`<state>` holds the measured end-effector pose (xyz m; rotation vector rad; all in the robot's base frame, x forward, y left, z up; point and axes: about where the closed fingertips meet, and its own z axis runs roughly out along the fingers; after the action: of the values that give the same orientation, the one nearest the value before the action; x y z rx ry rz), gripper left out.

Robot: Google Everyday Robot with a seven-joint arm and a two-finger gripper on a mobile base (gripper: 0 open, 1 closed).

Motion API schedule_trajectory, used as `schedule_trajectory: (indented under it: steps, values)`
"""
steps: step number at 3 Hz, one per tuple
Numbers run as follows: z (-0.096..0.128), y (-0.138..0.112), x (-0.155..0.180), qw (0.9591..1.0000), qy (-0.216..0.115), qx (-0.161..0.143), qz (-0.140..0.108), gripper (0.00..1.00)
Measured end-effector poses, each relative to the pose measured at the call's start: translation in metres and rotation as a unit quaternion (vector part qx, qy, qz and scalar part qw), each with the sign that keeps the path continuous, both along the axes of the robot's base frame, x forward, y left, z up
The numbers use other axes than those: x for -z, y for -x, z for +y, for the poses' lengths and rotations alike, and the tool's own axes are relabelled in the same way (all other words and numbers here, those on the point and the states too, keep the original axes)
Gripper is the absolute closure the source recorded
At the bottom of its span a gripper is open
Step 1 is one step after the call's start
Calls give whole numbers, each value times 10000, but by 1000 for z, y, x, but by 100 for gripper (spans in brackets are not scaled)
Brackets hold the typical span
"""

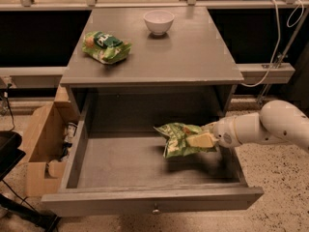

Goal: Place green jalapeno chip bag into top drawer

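the gripper [203, 140], over the right side of the top drawer [120, 164], is loosening its jaws on the green jalapeno chip bag [175, 137]; releasing low looks safest.

Pincer [201, 140]: over the right half of the open top drawer [145, 201], loosening on the green jalapeno chip bag [176, 138]. Only one pale finger shows; the other is hidden behind the foil. Whether the bag touches the drawer floor cannot be told. Arm [282, 125]: cut off by the right edge. Contents of the cardboard box [38, 144] left of the bench [193, 57]: too small to identify. Dark object [9, 153], lower left: cropped by the edge.
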<state>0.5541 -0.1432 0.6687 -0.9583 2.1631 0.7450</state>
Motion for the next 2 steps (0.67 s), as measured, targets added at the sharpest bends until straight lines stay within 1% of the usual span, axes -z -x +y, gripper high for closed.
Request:
schedule_trajectory:
  steps: [1,2]
  values:
    - [3,0,1,10000,-8,-22,12,50]
    - [4,0,2,10000,-12,-37,19,27]
